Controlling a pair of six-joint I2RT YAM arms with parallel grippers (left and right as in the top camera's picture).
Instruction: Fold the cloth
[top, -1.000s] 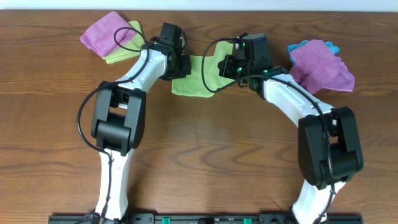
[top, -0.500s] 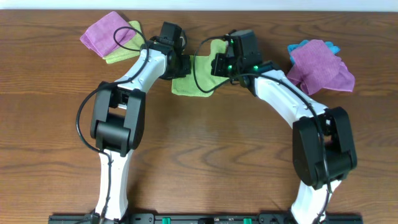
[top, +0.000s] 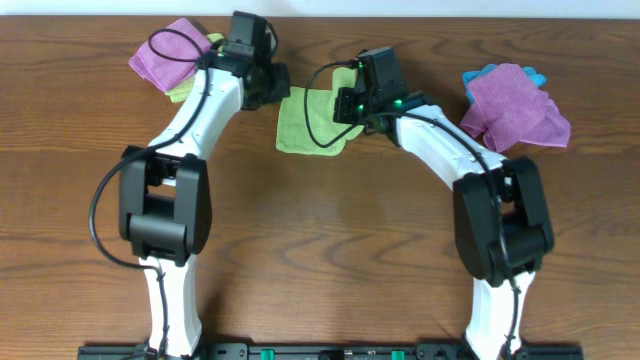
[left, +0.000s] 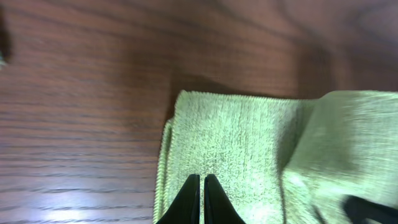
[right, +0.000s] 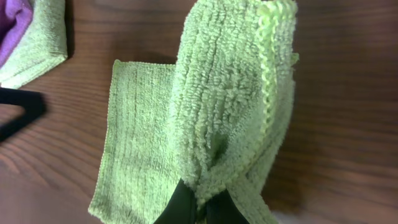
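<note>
Wooden table (top: 320, 230), far middle, is where the cloth (top: 310, 125) is being folded, one edge being pinched up by the right gripper (right: 199, 202), left gripper (left: 201, 182) closed on nothing above it, so next it's probably needing laying across squarely

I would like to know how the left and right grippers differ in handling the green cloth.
The right gripper is shut on a raised fold of the cloth; the left gripper is shut with nothing visibly held. The right gripper holds its part lifted and doubled over; the left gripper sits over a part lying flat. Both are closed, at the same cloth.
</note>
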